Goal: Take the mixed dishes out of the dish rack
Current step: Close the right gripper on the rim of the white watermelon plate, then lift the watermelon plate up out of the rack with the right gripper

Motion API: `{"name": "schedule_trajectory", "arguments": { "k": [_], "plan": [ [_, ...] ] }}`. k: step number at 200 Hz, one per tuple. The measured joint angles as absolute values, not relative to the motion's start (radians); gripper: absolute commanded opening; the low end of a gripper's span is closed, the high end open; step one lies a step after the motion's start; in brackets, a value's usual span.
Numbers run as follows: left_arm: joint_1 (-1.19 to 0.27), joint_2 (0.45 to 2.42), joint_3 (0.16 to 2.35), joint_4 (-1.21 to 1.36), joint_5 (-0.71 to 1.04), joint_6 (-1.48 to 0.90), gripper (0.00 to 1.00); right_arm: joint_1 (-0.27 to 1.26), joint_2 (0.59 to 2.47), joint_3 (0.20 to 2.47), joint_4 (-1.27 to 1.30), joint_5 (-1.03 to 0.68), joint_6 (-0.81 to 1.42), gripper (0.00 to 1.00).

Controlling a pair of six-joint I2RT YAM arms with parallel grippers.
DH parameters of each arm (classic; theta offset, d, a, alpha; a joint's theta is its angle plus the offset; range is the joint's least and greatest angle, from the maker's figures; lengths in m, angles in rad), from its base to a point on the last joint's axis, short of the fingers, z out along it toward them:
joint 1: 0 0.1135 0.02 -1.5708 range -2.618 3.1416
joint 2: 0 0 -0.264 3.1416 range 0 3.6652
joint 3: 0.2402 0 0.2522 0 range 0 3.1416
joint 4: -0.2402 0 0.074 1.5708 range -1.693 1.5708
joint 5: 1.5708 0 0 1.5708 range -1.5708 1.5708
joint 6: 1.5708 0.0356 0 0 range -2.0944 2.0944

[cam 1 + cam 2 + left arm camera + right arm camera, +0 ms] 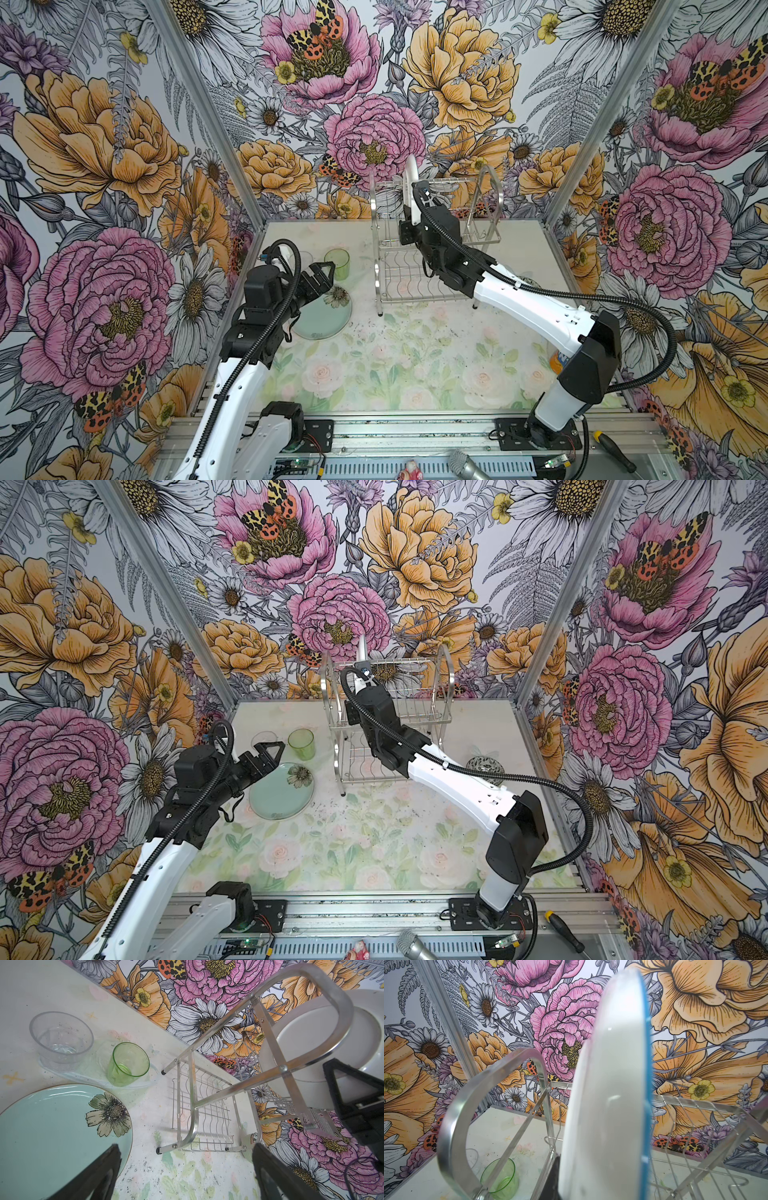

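The right gripper [413, 222] is clamping the near edge of the white plate [411, 178], which is standing upright over the upper shelf of the dish rack [473, 232]. The left gripper [326, 279] is hovering, jaws apart, above the pale aqua plate [322, 322]. Such an edge pinch is risking a twist-out, or a snag on the wires dragging the rack. The arm is hiding the slot and the grip itself.

**Rack** [493, 195]: bright polished metal, with thin wire shelves and flat mirror-finish arches.
**White plate** [602, 1095], at rack's upper tier: smooth, glossy glaze.
**Aqua plate** [52, 1126], left of rack: glossy glaze, printed flower.
**Green tumbler** [128, 1064] and **clear tumbler** [62, 1039], left of rack: smooth, see-through; plastic or glass, cannot tell.
**Worktop** [395, 365]: matt floral print, dark-speckled.
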State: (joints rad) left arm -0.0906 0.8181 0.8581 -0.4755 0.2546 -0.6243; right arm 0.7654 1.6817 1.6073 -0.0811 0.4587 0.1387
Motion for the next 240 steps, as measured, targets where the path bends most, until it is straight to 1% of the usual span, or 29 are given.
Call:
{"name": "schedule_trajectory", "arguments": {
  "k": [71, 177, 240],
  "plan": [
    [-0.087, 0.813, 0.858, -0.474, 0.282, -0.625, 0.99, 0.751, 1.670, 1.603, -0.087, 0.405, 0.112, 0.00],
    [-0.083, 0.786, 0.846, -0.465, 0.306, -0.628, 0.99, 0.749, 1.570, 1.511, -0.071, 0.343, 0.072, 0.00],
    [-0.082, 0.785, 0.837, -0.458, 0.313, -0.629, 0.99, 0.749, 1.504, 1.476, -0.043, 0.343, 0.030, 0.00]
  ]
}}
